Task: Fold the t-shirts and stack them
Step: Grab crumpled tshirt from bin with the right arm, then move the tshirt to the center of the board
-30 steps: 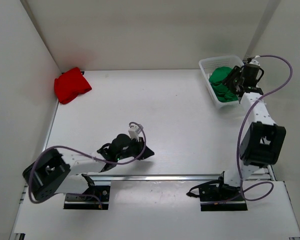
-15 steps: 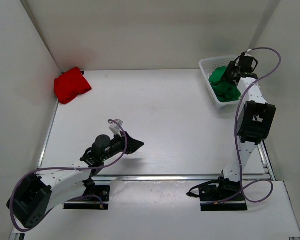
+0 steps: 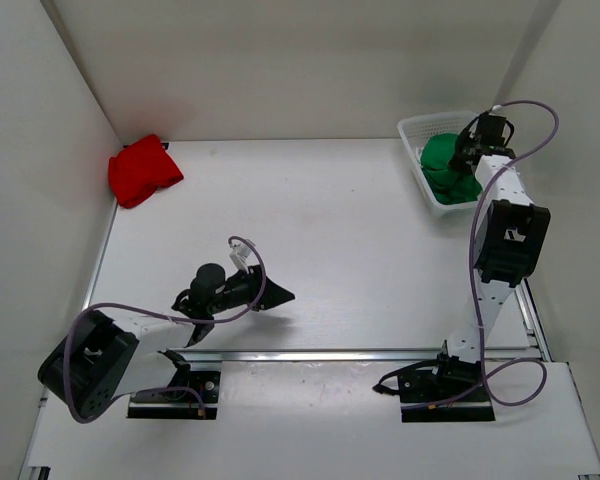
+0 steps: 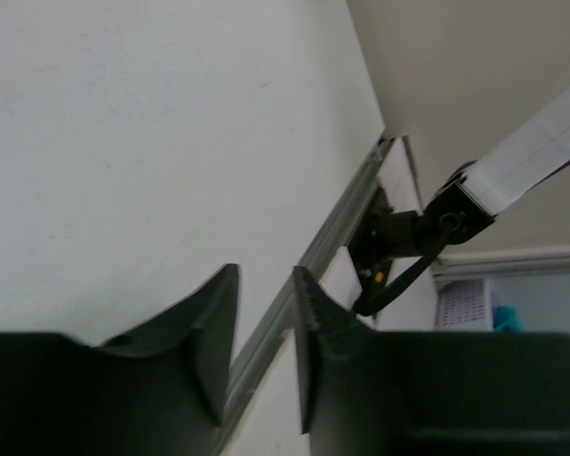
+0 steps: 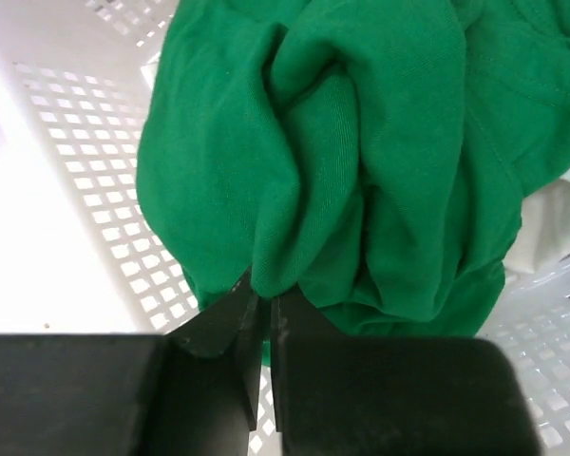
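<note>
My right gripper (image 5: 263, 296) is pinching a thin fold of the green t-shirt (image 5: 361, 161), jaws almost together on the cloth. I judge this is the grab for lifting it out of the white mesh basket (image 5: 66, 133). A pale cloth (image 5: 551, 228), likely the white t-shirt, is peeking out beneath, and only this wrist view is showing it. My left gripper (image 4: 266, 285) is hanging parted and empty over the table (image 4: 123, 114), presumably on standby. The overhead view alone is showing the red t-shirt (image 3: 143, 170) — bunched in the far left corner.
</note>
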`<state>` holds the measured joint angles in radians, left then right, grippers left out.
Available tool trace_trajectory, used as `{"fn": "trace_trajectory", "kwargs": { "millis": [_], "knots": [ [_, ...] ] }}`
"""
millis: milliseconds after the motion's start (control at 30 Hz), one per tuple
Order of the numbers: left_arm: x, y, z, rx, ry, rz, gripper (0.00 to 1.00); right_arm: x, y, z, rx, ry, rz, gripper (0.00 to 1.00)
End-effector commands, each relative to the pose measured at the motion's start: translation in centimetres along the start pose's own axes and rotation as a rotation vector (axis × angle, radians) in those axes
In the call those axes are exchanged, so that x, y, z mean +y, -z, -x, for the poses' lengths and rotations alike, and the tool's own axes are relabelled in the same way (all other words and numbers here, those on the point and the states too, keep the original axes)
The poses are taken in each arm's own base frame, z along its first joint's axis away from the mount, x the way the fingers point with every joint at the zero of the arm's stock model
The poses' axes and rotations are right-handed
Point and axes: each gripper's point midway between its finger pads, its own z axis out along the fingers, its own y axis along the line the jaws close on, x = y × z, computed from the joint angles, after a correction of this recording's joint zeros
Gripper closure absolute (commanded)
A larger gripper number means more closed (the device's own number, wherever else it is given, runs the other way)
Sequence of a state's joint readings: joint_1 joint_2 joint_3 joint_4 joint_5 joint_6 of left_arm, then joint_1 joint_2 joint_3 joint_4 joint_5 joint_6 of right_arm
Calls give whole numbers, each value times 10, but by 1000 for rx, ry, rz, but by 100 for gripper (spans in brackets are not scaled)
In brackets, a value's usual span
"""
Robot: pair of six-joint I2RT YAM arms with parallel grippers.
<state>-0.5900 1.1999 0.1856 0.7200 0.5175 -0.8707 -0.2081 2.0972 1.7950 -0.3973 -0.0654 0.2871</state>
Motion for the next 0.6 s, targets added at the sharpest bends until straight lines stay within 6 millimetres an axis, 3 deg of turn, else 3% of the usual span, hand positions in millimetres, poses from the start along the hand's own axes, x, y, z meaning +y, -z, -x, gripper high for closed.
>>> {"fn": "trace_trajectory", "kwargs": {
  "millis": [0, 67, 133, 167, 267, 367, 433, 467, 533, 567],
  "knots": [
    [-16, 0, 6, 3, -22, -76, 67, 24, 54, 57, -159, -2, 93, 100],
    [-9, -3, 11, -3, -23, -24, 72, 42, 86, 76, -216, -1, 162, 100],
    [-12, -7, 21, -11, -31, -16, 72, 68, 142, 109, -323, 4, 247, 100],
    [-8, -7, 19, -1, -27, 3, 72, 79, 159, 114, -337, 15, 289, 100],
    [-4, -15, 39, -30, -53, 61, 71, 130, 259, 139, -472, 57, 509, 100],
    [9, -19, 49, -23, -15, 107, 72, 188, 339, 130, -522, 132, 767, 100],
    [20, -17, 59, -34, 30, 122, 73, 232, 411, 114, -564, 218, 964, 100],
    [22, -17, 58, -27, 49, 121, 73, 237, 429, 111, -581, 237, 998, 100],
    [35, -11, 70, -57, 86, 159, 73, 273, 486, 93, -608, 304, 1142, 100],
    [38, -8, 73, -71, 89, 169, 74, 277, 504, 91, -629, 319, 1174, 100]
  ]
}}
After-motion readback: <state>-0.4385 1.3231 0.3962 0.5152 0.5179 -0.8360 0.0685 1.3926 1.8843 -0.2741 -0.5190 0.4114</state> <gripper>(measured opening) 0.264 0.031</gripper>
